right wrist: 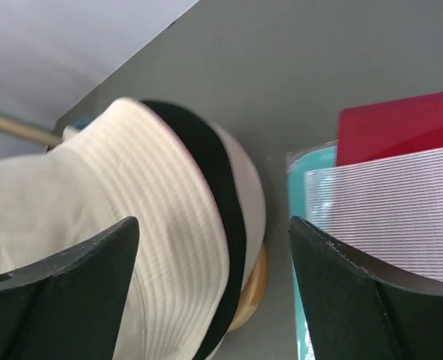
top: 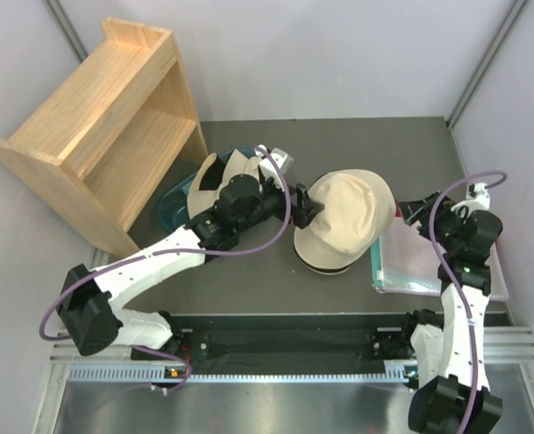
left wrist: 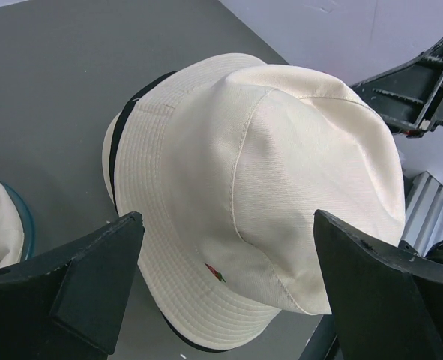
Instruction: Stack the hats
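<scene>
Clearly the stacking is only partway done. A cream fabric bucket hat (top: 343, 221) sits crown-up near the middle of the dark grey bench (top: 248, 271), a little toward the right edge. Under its brim the right wrist view shows a black band (right wrist: 206, 172) with more cream cloth below, so I judge at least two hats are layered there. They rest on a round wooden stand (right wrist: 252, 285), of which only an edge peeps out.

One more cream hat with black lining (top: 214, 174) lies crumpled in a teal plastic tub (top: 169, 210) toward the far-left corner, so that one is left to bring over.

The left gripper (top: 310, 206) is at the stack's left side, spread wide and framing the crown without grasping anything. Whether a finger brushes the cloth I cannot tell. The right gripper (top: 417, 215) hangs at the stack's right side, likewise wide apart and empty.

A clear plastic sleeve of papers (top: 429, 271) lies by the right edge, and a pale wooden shelf unit (top: 104, 117) stands at the far-left corner.
</scene>
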Motion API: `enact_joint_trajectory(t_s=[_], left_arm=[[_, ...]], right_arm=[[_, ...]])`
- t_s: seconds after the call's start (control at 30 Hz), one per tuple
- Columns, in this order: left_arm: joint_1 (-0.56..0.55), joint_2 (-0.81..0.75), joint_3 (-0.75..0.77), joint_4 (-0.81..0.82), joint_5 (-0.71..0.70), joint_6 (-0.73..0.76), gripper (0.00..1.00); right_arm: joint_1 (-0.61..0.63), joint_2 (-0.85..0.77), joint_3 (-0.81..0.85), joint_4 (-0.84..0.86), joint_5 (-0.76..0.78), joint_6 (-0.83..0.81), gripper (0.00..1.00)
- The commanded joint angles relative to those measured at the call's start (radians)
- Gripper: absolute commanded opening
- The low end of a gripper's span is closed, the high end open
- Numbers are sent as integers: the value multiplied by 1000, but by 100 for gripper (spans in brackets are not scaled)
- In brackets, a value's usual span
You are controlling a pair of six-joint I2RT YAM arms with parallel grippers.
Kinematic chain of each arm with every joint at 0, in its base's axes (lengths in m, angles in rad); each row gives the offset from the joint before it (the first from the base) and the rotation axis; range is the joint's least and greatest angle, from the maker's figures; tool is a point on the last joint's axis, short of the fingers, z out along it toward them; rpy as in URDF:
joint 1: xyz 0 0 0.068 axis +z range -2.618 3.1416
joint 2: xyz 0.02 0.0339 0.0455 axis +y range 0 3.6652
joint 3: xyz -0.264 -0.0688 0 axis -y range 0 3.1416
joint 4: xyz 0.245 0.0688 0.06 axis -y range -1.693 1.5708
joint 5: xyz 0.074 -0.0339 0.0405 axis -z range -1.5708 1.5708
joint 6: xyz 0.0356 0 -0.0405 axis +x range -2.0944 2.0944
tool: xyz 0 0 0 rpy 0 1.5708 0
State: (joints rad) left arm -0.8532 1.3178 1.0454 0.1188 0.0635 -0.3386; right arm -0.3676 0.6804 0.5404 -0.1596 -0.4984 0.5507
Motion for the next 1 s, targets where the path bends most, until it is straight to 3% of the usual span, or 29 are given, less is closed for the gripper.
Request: enact_joint_trajectory(t_s=[0.0, 0.13, 0.6, 0.73, 0.97], left_arm=[[2, -6, -1, 85, 21, -7, 99], [0, 37, 24, 87, 32, -7, 99], [19, 116, 39, 154, 84, -59, 99], [25, 120, 33, 159, 84, -66, 99], [31, 127, 36, 165, 87, -69, 98]], right_arm=[[-22, 40, -57, 205, -255, 8, 79], [-22, 83, -111, 360, -296, 34, 77], [-22, 245, -122, 626, -374, 61, 70], [-22, 316, -123, 730, -426, 136, 63], [7, 373, -105, 744, -451, 137, 46]])
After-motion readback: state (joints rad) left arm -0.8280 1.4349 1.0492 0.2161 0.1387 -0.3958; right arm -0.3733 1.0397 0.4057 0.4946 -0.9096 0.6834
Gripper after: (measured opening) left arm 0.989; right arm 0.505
